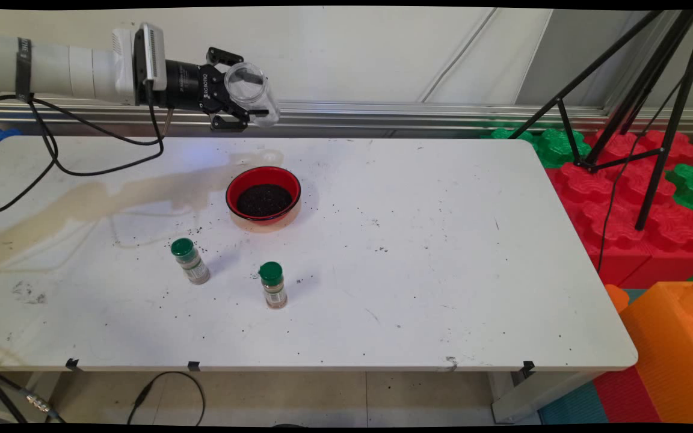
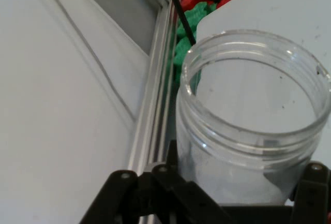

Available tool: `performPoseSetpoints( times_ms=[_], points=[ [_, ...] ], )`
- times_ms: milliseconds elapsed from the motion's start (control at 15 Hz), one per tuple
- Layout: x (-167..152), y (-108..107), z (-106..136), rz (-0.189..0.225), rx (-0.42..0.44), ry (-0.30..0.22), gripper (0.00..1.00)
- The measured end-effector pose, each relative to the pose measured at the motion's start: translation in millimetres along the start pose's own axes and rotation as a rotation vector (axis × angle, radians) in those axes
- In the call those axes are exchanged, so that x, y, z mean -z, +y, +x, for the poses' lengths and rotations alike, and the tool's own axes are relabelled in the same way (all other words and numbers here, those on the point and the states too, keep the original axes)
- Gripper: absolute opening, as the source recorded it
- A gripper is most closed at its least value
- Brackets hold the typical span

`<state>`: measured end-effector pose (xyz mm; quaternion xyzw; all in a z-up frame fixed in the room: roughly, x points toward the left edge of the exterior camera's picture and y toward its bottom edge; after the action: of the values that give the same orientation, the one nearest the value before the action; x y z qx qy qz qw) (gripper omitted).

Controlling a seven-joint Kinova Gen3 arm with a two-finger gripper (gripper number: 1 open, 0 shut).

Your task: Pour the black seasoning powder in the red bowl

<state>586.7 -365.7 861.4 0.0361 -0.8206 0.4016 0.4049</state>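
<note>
The end effector (image 1: 249,102) is clenched around a clear plastic jar (image 1: 251,91), its fingers pressing the jar's sides; the jar looks empty and lies tilted, mouth toward the camera, high above the far edge of the surface (image 1: 418,252). The smooth, rounded wall could slip in so narrow a pinch, and the jar would drop onto the red bowl (image 1: 263,193) of dark grains almost below it, scattering more of them. Loose grains already speckle the surface around the bowl. Nearer the camera stand two green-capped spice bottles (image 1: 190,260) (image 1: 273,284), apart from each other and from the bowl, both upright.
</note>
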Motion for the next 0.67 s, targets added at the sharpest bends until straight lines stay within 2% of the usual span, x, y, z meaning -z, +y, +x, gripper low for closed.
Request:
performPoseSetpoints(
  times_ms=[667],
  points=[
    [-2.7, -4.2, 10.6, -0.049, 0.481, 0.024, 0.00]
  ],
)
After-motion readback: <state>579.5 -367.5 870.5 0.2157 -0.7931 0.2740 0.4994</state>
